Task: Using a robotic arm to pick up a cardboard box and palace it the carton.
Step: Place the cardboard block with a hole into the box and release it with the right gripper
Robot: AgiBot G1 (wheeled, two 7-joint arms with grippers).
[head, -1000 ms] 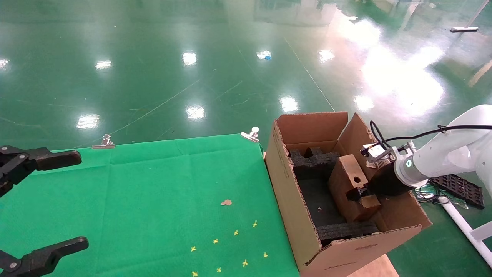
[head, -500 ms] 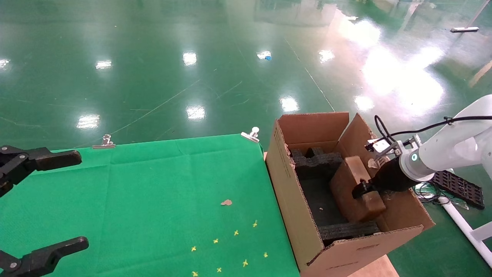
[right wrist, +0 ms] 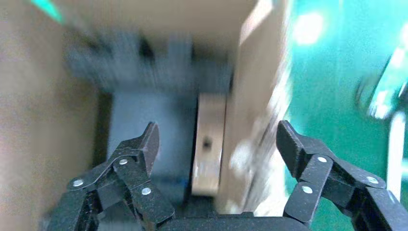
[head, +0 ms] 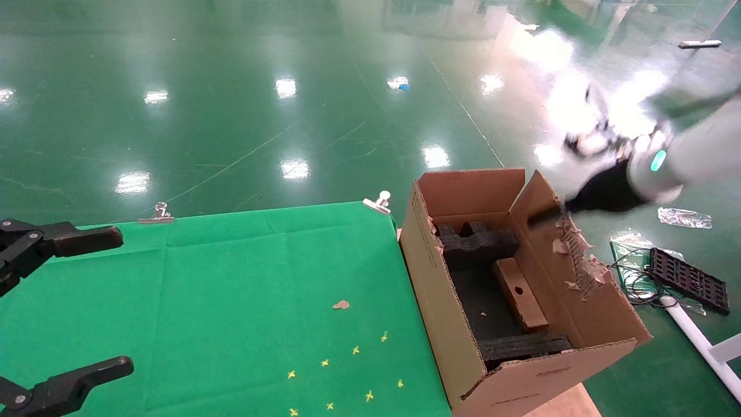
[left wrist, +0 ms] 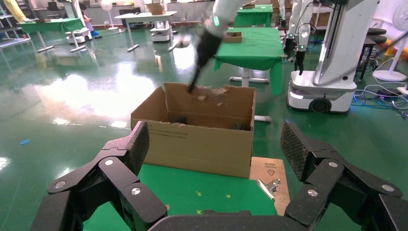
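I saw the cardboard box (head: 520, 293) lying inside the carton (head: 463, 341), against its right wall, between the far and near black foam blocks (head: 476, 243). The robotic arm (head: 666, 162) hung above the carton's torn right flap (head: 579, 260), its right gripper (right wrist: 216, 144) spread wide and empty. The left gripper (left wrist: 216, 149) sat open over the green cloth (head: 231, 301) at the left.

Green-clothed table (head: 231, 278), carton (head: 457, 324) at its edge
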